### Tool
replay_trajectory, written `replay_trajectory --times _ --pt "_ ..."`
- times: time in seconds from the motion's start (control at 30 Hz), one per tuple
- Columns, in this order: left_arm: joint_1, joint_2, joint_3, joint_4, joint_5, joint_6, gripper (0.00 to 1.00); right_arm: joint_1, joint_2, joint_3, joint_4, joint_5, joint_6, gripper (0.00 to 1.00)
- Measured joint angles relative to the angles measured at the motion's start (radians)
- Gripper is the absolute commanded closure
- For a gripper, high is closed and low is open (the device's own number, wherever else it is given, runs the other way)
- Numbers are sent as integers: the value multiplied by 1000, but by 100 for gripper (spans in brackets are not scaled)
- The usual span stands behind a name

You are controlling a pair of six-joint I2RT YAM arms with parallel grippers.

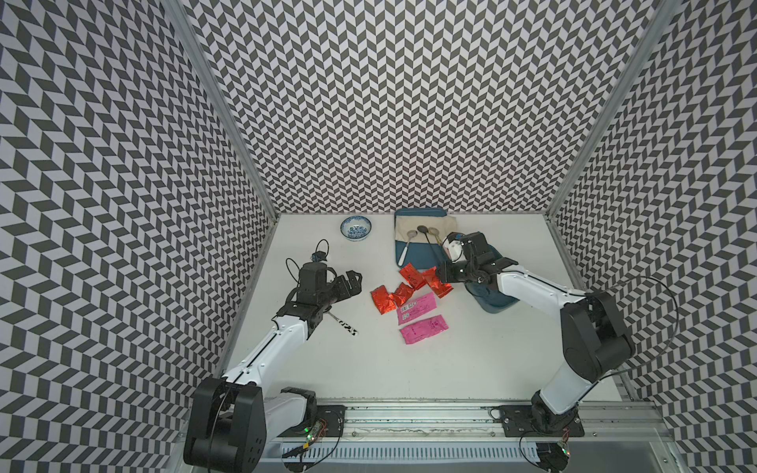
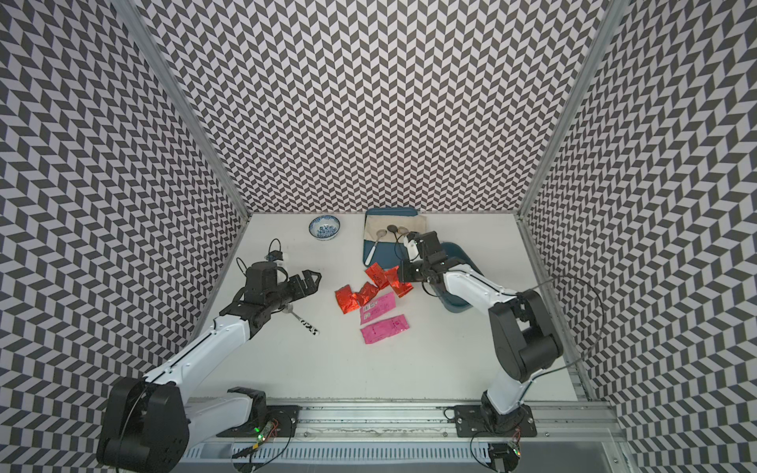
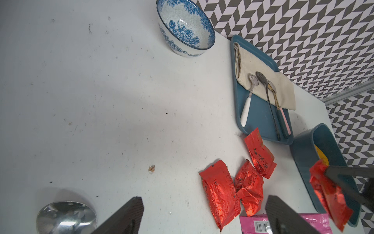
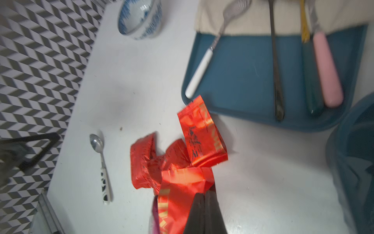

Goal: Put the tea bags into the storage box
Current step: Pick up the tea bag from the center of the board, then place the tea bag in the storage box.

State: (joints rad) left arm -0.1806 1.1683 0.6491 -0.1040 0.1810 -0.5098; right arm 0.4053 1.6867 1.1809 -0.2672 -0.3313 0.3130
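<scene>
Right end effector (image 1: 440, 275): pinching a red tea bag (image 1: 444, 290) — beside the box (image 1: 497, 306), likely for dropping in.
Left end effector (image 1: 355, 281): spread, idle.

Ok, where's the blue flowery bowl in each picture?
In a top view: the bowl sits by the back wall, left of the tray.
In a top view: the bowl by the back wall, left of the tray.
Left wrist: bowl, partly cut off, beside the tray.
Right wrist: blurry bowl, partly cut off, beside the tray.
Landmark: the blue tray, in all four.
</scene>
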Motion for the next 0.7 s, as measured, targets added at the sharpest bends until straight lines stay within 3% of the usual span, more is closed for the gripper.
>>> replay_trajectory --times 0.3,0.7 --pt "0 0 0 0 1 0 0 -219 -13 82 -29 15 -79 100" --pt "0 0 0 -3 2 11 0 -276 87 77 12 201 -242 100"
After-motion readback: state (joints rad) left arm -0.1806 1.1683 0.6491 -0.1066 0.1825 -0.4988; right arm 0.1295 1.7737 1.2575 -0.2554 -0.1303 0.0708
